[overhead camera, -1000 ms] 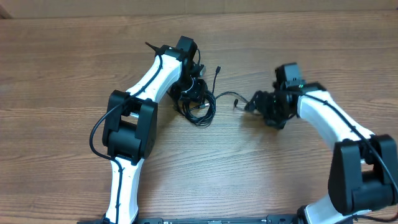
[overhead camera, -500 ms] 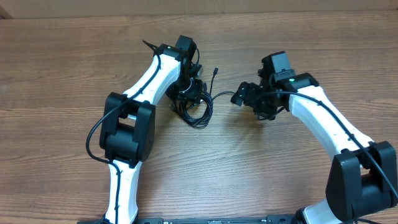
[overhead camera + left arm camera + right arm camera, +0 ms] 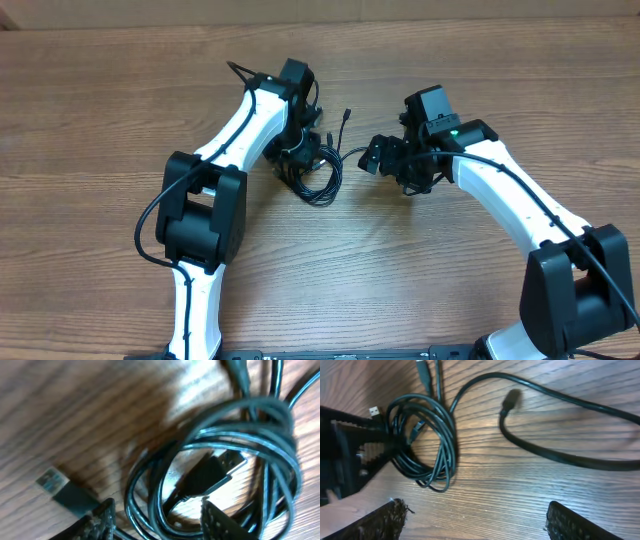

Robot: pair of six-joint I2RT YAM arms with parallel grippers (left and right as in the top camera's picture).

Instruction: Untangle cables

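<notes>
The cables (image 3: 318, 180) lie as a black coil on the wood table, with one loose end (image 3: 345, 116) pointing up and right. My left gripper (image 3: 303, 158) is down on the coil's upper left. In the left wrist view its jaws (image 3: 157, 521) stand open around a few strands (image 3: 150, 510), with others running under the right finger. A black plug (image 3: 210, 472) lies inside the loops and a silver plug (image 3: 50, 480) lies outside them. My right gripper (image 3: 380, 157) is open just right of the coil. It (image 3: 477, 520) holds nothing, over bare wood, below a loose cable (image 3: 560, 455) and its plug (image 3: 511, 397).
The wood table (image 3: 100, 120) stretches out on all sides of the arms. The left arm's own thick black wire (image 3: 150, 215) loops beside its elbow. In the right wrist view the left gripper's dark body (image 3: 345, 457) sits against the coil (image 3: 422, 440).
My right gripper has moved left toward the coil and opened a little wider. The left gripper has stayed on the coil, barely shifting.
</notes>
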